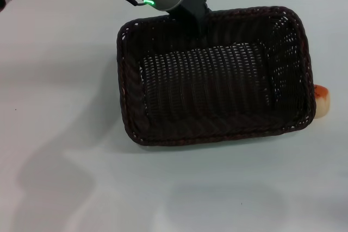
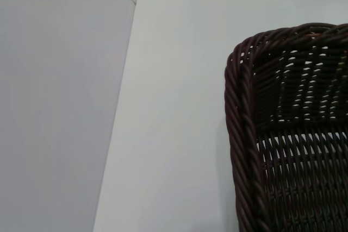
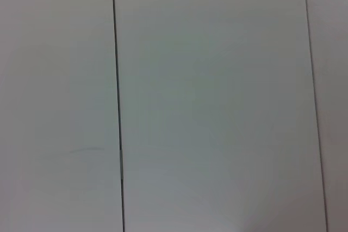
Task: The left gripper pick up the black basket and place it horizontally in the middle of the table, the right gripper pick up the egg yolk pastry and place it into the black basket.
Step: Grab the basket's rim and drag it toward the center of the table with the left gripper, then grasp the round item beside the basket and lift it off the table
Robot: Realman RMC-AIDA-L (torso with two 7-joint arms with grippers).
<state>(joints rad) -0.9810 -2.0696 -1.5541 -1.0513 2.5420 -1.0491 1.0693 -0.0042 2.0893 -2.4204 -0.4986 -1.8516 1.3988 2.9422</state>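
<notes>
One gripper, the left gripper (image 1: 191,19), meets the black basket (image 1: 217,74) at its far rim, upper centre; whether its grip is closed cannot be told.

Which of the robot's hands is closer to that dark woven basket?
The left. The left hand is at the black basket's far rim. The right hand shows in no view, so it is clearly farther off.

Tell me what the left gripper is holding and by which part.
The left gripper meets the black basket at its far rim; whether its fingers are clamped on it cannot be told.
</notes>
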